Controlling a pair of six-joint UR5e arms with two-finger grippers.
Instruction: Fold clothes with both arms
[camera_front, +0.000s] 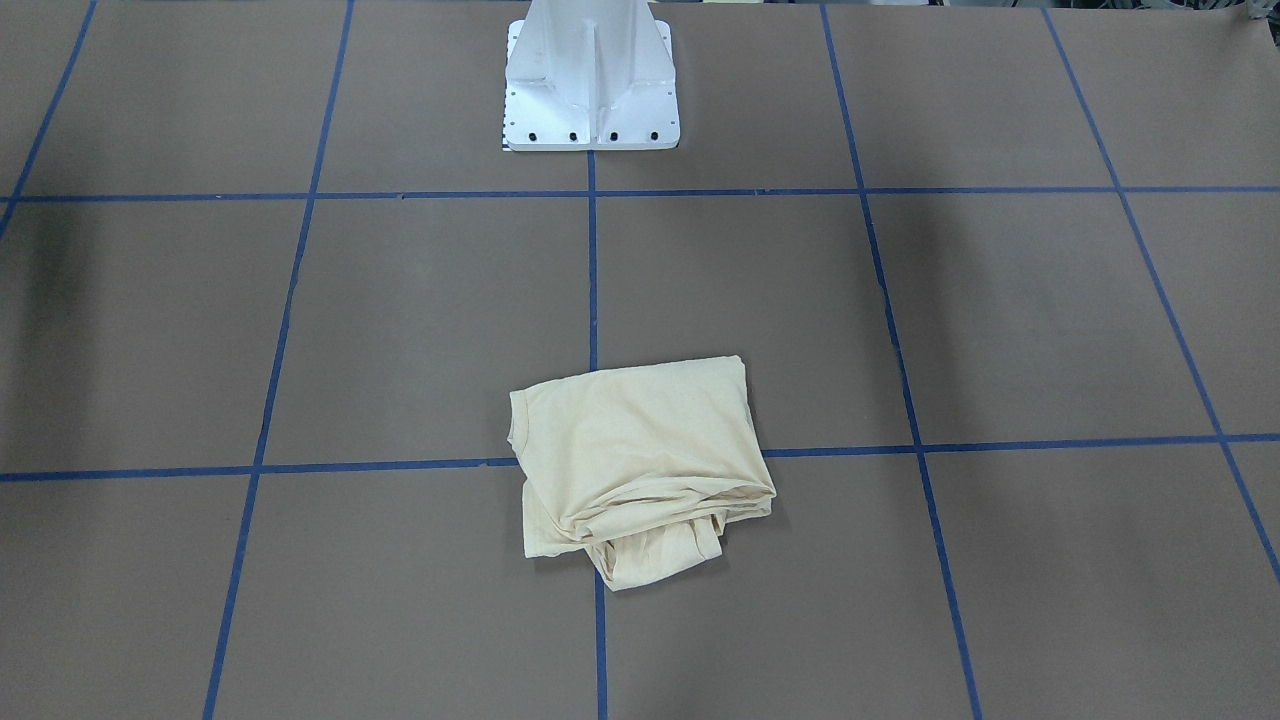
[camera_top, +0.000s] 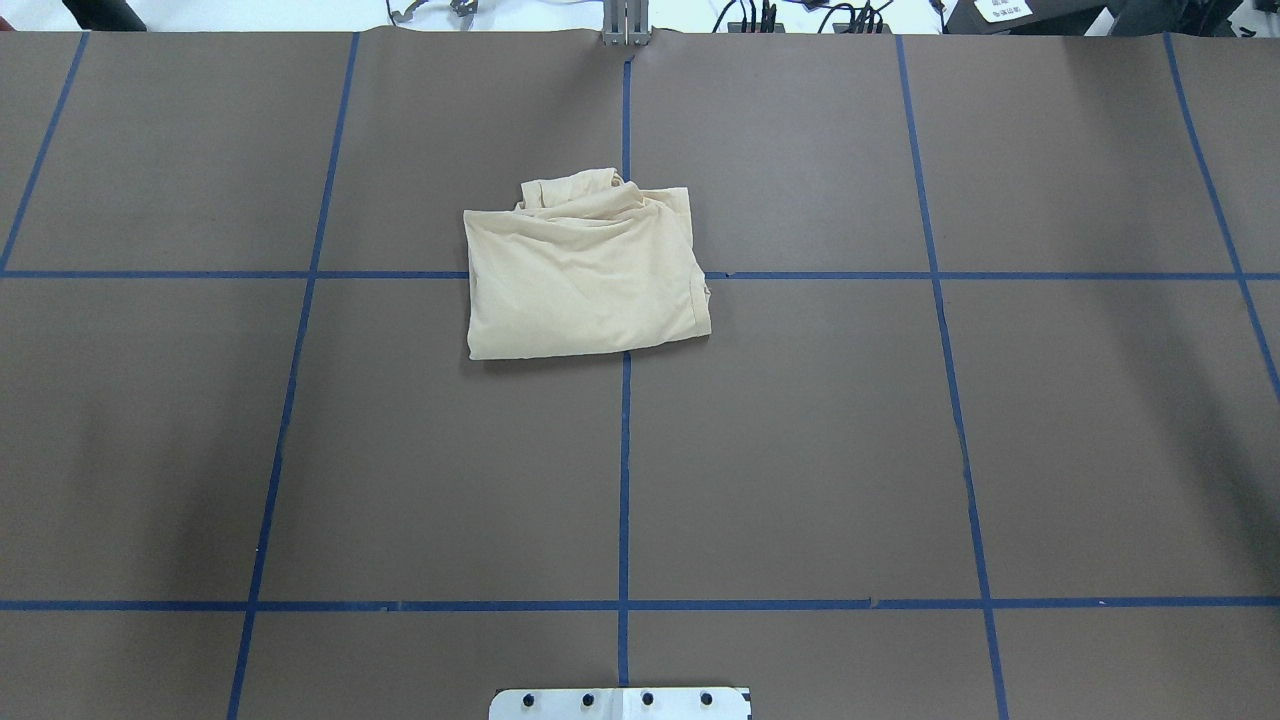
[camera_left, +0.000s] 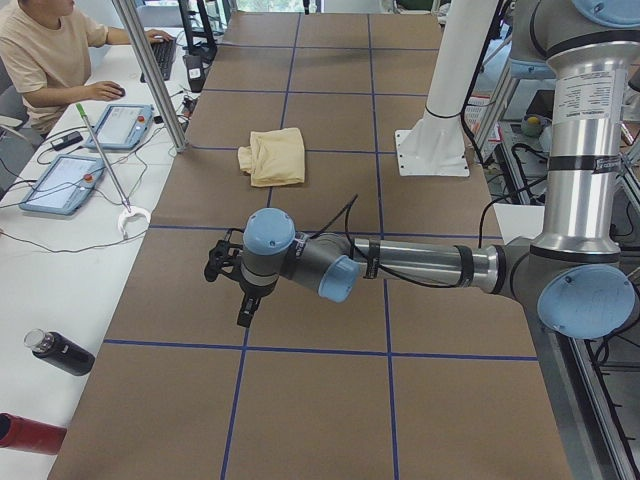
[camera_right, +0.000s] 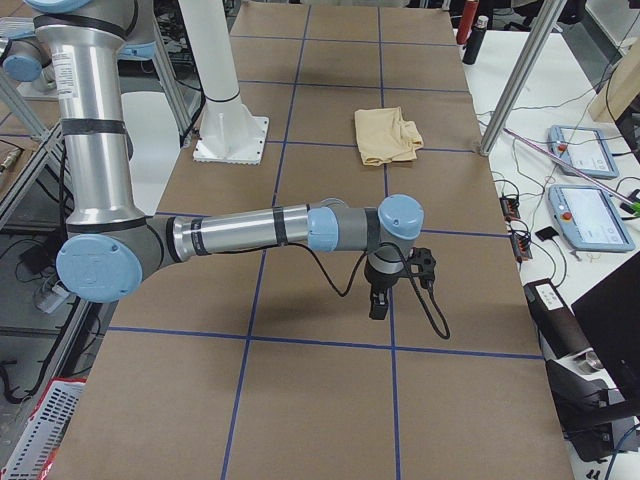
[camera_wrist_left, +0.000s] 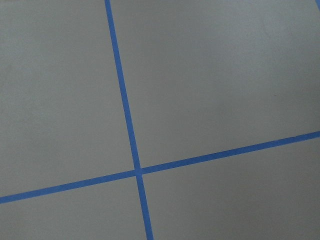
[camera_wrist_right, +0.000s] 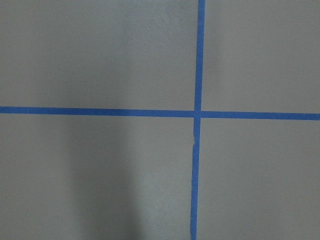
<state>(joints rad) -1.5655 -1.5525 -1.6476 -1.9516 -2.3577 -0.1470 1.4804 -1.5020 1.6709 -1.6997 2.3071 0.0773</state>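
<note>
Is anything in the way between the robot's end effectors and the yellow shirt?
Nothing visible: only bare taped table lies between the left end effector, the right end effector and the folded shirt.

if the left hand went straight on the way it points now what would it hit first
Most likely the bare table: the left hand points down, and its wrist view shows only brown surface and a blue tape crossing. The T-shirt lies far off that line.

Brown table (camera_top: 800, 450), blue tape grid (camera_top: 624, 450); seated person (camera_left: 40, 50) at keyboard (camera_left: 160, 58) beside two pendants (camera_left: 60, 183); black bottle (camera_left: 60, 352).
</note>
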